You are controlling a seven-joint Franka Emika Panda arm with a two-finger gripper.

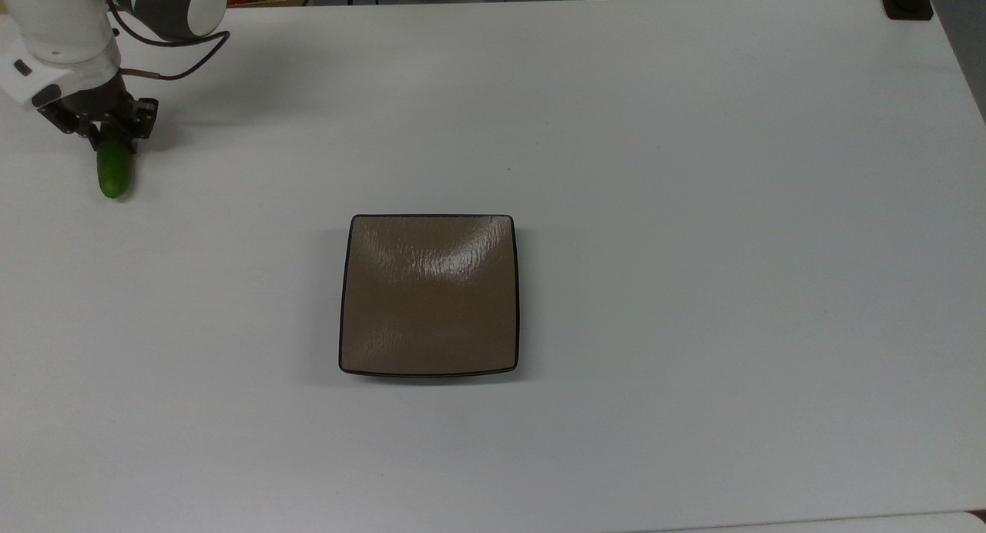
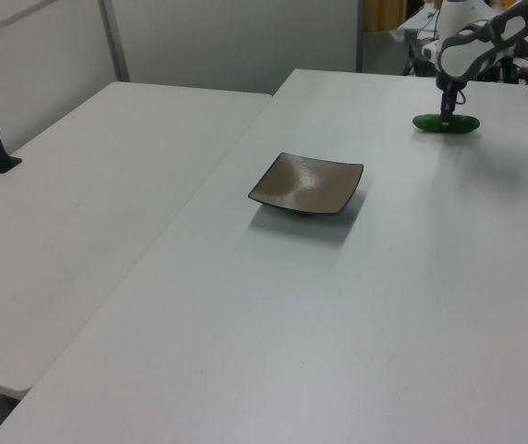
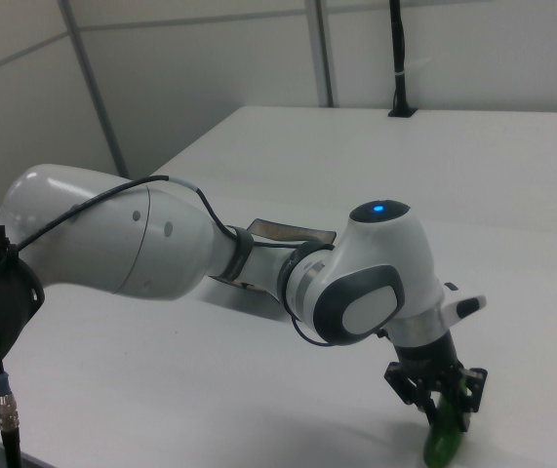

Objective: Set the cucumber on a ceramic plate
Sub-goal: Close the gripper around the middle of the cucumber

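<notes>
On table: unlabelled cucumber (image 1: 113, 175), plate (image 1: 429, 295).

Your cucumber (image 1: 114, 175) is small, smooth and dark green, and lies flat on the white table near the top view's upper left corner, its long axis running up and down in that view. You can see only its lower part there, with a rounded, lighter tip. Your ceramic plate (image 1: 429, 294) is square, glossy tan-brown with a thin dark rim and rounded corners. It sits level near the table's middle, bare, well apart from the cucumber.
</notes>
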